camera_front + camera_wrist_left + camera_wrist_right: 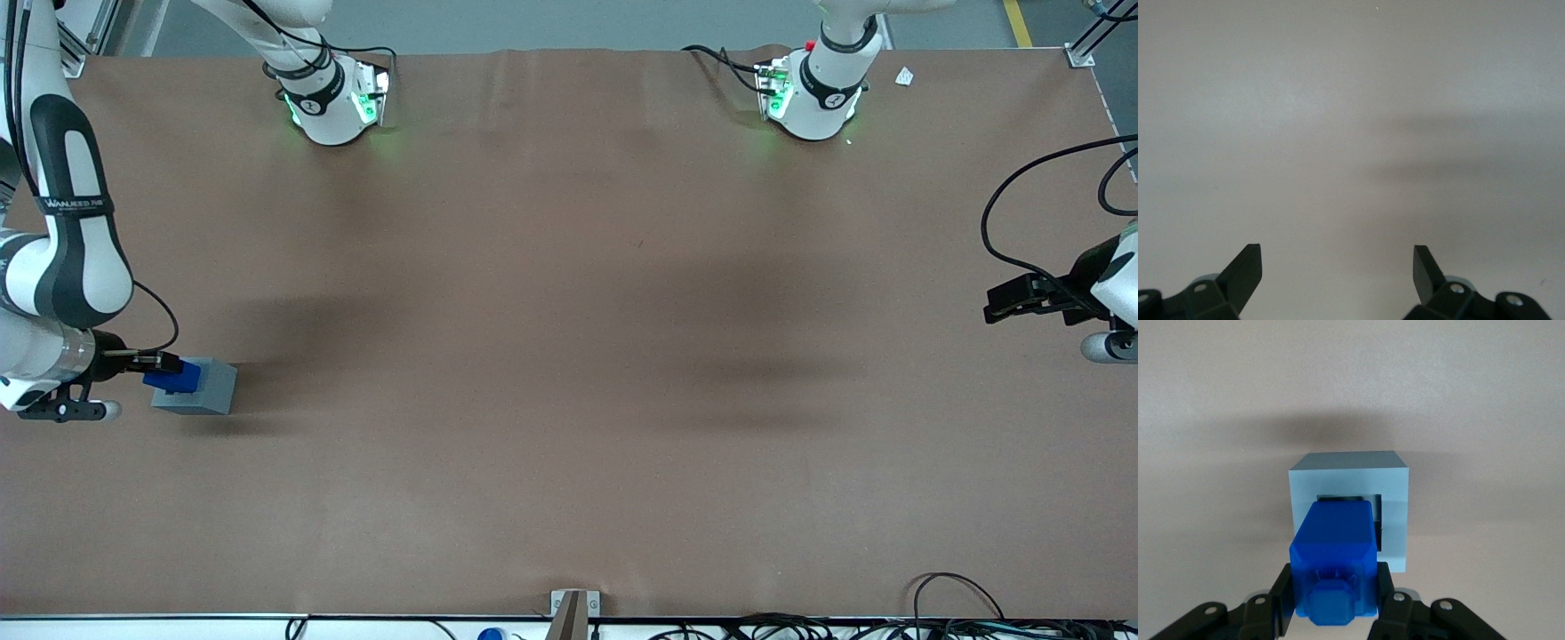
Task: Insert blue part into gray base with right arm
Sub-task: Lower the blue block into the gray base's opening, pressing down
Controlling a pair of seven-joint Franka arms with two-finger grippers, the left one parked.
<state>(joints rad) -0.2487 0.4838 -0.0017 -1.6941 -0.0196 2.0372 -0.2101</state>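
The gray base (197,388) sits on the brown table at the working arm's end. In the right wrist view the gray base (1395,500) shows its square recess facing the camera. My right arm's gripper (160,363) is shut on the blue part (174,377), which it holds directly above the base. The wrist camera shows the blue part (1335,550) between the black fingers (1283,587), its round stud toward the camera and its front end at the recess opening; the gripper (1335,590) is above the base.
The brown table (569,356) stretches wide toward the parked arm's end. Two arm pedestals (333,98) stand farther from the front camera. Cables (960,613) lie along the table's near edge.
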